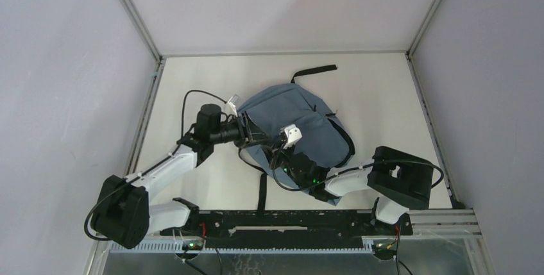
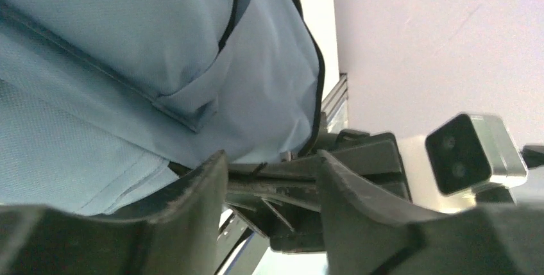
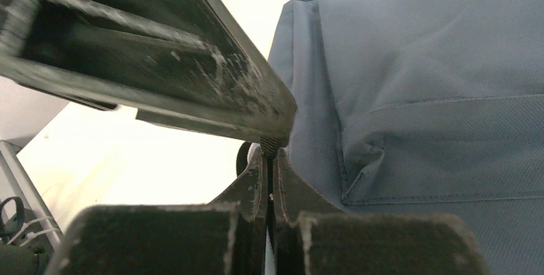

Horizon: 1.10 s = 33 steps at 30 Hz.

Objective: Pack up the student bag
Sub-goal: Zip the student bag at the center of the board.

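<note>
1. The soft dusty-blue fabric student bag [image 1: 301, 118] is lying flat in the middle of the white table [image 1: 385, 95].
2. My left gripper [image 2: 272, 159] is standing with jaws apart at the bag's left edge, holding nothing. My right gripper [image 3: 269, 156] is pressing its jaws together just beside it.
3. No loose items are showing, and I cannot tell whether the zip is open, so I am judging progress as unclear.
4. Only the wrist views are showing the jaws close up; only the overhead view is showing the whole bag.

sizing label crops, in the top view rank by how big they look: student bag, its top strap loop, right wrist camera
1. student bag, by far
2. top strap loop and right wrist camera: look about alike, so unranked
</note>
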{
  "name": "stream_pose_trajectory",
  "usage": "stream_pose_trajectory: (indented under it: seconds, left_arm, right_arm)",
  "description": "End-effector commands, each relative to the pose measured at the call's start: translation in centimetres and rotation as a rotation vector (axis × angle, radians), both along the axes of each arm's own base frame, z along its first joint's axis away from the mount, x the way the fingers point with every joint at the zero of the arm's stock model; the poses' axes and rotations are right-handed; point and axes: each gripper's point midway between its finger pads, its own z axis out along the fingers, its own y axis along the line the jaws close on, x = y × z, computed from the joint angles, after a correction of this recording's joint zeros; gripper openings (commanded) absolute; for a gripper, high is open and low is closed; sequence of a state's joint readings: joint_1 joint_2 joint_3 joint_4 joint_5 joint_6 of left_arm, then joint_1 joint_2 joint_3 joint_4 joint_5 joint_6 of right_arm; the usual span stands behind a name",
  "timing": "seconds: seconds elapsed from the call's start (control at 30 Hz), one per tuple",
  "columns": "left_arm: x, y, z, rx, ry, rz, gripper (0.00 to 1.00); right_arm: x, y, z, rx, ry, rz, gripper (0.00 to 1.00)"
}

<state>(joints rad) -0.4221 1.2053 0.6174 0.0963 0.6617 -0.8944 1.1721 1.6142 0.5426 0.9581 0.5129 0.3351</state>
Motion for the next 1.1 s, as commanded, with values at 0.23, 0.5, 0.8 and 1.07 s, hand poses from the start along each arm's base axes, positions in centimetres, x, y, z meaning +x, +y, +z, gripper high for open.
stream_pose_trajectory:
  seconds: [0.23,0.5,0.8,1.07]
  left_arm:
    - [0.8,4.9,-2.0,0.164,0.022,0.150,0.68]
    - [0.0,5.3,-4.7,0.175,0.159,0.204,0.83]
    - [1.2,3.9,-5.2,0.175,0.237,0.214,0.84]
    - [3.5,3.6,-7.2,0.218,0.294,0.305,0.76]
  right_arm:
    - [0.1,0.4,3.1,0.050,-0.042,-0.018,0.00]
    - [-0.1,0.6,2.8,0.047,-0.034,-0.011,0.00]
    - [-0.2,0.7,2.6,0.045,-0.030,-0.006,0.00]
    - [-0.7,1.1,2.5,0.047,-0.025,0.019,0.00]
